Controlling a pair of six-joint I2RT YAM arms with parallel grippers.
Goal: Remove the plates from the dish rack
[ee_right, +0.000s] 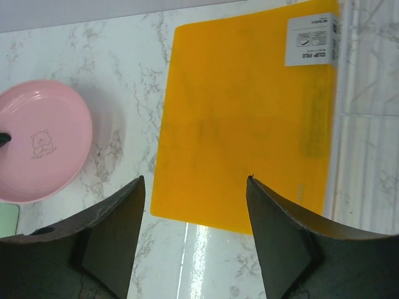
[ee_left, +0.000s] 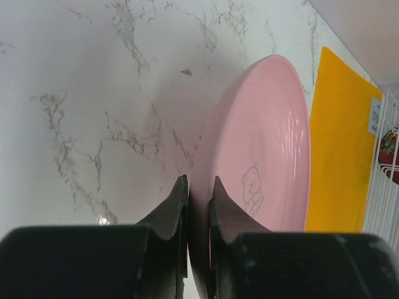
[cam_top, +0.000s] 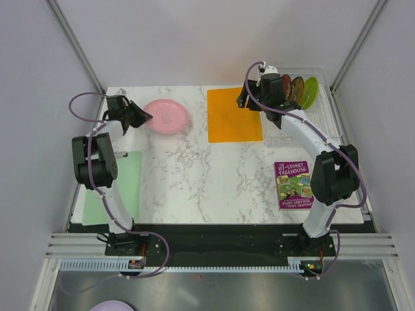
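Pink plate [cam_top: 166,116] is sitting pinched in my left end effector [ee_left: 199,184]; my right end effector [ee_right: 196,180], spread wide, is hovering with racked plates [cam_top: 299,92] at three o'clock.

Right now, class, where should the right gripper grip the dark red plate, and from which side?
Probably its upper rim, pinched from above: the dark red plate stands on edge in the dish rack, with the yellow plate close beside it.

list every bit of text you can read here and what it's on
"THE 117-STOREY TREEHOUSE": cover of the purple book; the lines at its lower edge are too blurred to read.
"CLIP FILE": white label on the orange mat; its other print is too small.
Unreadable: tiny writing under the bear on the pink plate.
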